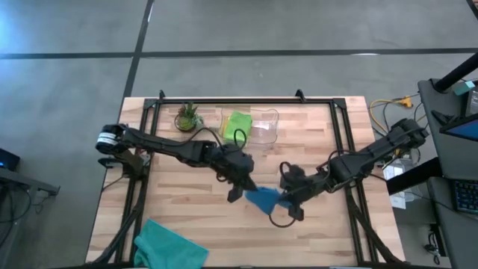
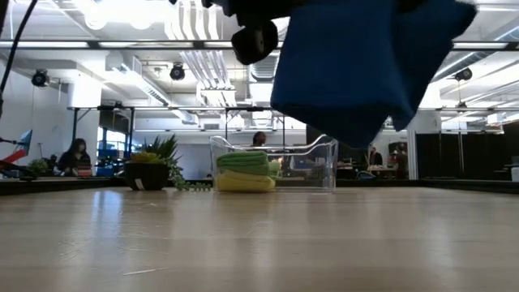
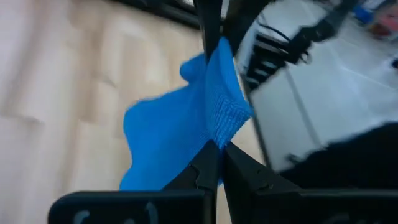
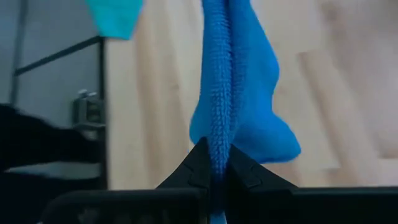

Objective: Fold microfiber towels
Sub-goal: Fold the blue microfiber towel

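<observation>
**A:** The left gripper (image 1: 237, 191) is clamped on one edge of the blue towel (image 1: 263, 199), and the right gripper (image 1: 287, 200) pinches the opposite edge. Both wrist views show the fingers pressed tight with blue pile between them. The cloth hangs in the air between the two, over the middle of the table (image 1: 328, 149).

**B:** Is it off the wood completely?

**A:** The low view suggests so: the towel fills the top of the picture and bare table shows beneath its lowest corner. It sags in the middle, bunched rather than flat.

**B:** So what does the fold need?

**A:** I'd say tension first. The grippers sit close together, so the cloth droops; drawing them apart should flatten the hanging edge. Then lower it so the loose edge touches down first and lay the rest over evenly, both arms moving at the same pace.

**B:** Risks?

**A:** Microfiber clings to itself, so a wrinkle caught now likely stays in the fold. An uneven pull could also slip a corner free.

**B:** And the others?

**A:** The lime green towel (image 1: 238, 122) and the yellow towel (image 2: 243, 182) sit folded in the clear bin (image 1: 267, 133) at the far side, beside the potted plant (image 1: 187, 116). The teal towel (image 1: 168, 245) lies crumpled at the near left corner, well clear of the work.
</observation>
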`<state>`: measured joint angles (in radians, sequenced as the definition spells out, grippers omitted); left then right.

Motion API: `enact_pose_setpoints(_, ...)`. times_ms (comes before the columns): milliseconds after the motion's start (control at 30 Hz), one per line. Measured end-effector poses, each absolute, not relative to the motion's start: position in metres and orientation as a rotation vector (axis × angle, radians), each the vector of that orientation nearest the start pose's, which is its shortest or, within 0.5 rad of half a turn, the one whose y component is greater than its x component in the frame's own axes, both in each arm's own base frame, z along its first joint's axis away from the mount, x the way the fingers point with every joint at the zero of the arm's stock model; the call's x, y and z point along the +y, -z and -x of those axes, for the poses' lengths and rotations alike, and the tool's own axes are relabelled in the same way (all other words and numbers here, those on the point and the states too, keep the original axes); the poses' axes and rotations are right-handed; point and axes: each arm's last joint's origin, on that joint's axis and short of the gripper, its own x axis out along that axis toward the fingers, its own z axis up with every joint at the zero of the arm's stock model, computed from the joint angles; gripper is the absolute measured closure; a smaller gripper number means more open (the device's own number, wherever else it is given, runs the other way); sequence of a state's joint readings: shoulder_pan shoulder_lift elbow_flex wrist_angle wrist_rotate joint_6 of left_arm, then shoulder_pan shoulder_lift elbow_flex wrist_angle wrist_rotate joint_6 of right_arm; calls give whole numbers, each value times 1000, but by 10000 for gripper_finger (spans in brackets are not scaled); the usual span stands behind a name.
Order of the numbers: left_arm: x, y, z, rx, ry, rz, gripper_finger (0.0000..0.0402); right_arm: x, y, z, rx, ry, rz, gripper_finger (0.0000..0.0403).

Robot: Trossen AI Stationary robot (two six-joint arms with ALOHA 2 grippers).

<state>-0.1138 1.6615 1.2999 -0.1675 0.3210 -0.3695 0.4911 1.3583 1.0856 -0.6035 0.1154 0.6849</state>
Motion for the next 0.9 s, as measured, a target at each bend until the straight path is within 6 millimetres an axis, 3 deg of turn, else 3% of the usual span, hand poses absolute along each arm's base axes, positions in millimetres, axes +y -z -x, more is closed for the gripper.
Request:
enact_pose_setpoints(233, -89, -257, -368, 738, 384, 594, 401, 147, -264, -265, 972, -266, -502, 394)
enact_pose_setpoints(367, -102, -238, -368, 710, 420, 619, 401, 157, -239, -277, 1030, -325, -472, 394)
enact_pose_setpoints(467, -102, -223, -370, 698, 396, 618, 401, 158, -213, -284, 1093, -319, -421, 394)
enact_pose_setpoints(700, -94, -178, -374, 756, 158, 545, 400, 143, -145, -288, 1313, -210, -361, 394)
enact_pose_setpoints(900, -81, -163, -378, 738, 33, 434, 400, 131, -129, -292, 1326, -166, -366, 392)
